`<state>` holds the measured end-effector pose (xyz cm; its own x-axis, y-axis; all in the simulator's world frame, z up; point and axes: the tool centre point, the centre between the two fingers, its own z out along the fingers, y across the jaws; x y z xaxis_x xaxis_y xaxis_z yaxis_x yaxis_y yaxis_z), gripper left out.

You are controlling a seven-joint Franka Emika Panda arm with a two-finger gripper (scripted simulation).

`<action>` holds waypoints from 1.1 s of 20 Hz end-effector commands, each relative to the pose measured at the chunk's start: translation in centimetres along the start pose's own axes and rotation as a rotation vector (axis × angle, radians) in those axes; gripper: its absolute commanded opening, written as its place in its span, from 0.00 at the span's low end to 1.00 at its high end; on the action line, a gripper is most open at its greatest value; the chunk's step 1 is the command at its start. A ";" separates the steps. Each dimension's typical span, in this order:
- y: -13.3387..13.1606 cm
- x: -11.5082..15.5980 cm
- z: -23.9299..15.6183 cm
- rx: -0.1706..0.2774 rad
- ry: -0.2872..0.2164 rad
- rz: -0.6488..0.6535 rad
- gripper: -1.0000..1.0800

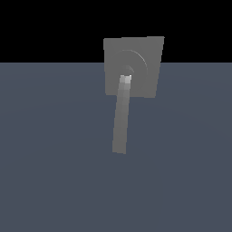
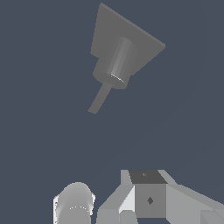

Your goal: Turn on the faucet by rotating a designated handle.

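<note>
Faucet [image 1: 140,54]: matte grey square plate with raised rings, long grey handle [image 1: 120,122] reaching out from its centre; whether my gripper [image 2: 148,197] is apart, I cannot tell.

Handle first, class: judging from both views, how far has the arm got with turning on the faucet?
Done: nothing visible. The handle hangs from the faucet with no claw on it; the exterior view shows no arm at all. In hand: in the wrist view, parts of the arm sit at the frame's edge, well short of the handle, so this looks like the approach. Left: reach the handle, make contact, rotate it.
</note>
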<state>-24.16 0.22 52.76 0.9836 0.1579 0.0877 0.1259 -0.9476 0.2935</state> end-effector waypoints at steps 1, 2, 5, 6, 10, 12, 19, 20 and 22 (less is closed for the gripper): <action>0.0 0.3 -0.8 -0.091 0.027 -0.066 0.00; 0.0 0.4 -1.2 -0.133 0.037 -0.096 0.00; -0.1 0.8 -2.5 -0.272 0.061 -0.195 0.00; -0.2 1.0 -3.0 -0.320 0.066 -0.229 0.00; -0.9 1.7 -4.9 -0.513 0.070 -0.368 0.00; -1.5 2.0 -5.8 -0.612 0.061 -0.438 0.00; -4.3 3.5 -8.9 -0.956 -0.024 -0.689 0.00; -4.8 3.7 -9.2 -1.005 -0.044 -0.725 0.00; -6.0 4.2 -9.9 -1.101 -0.090 -0.798 0.00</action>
<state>-22.21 8.27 60.49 0.7267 0.5215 -0.4471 0.5147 0.0177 0.8572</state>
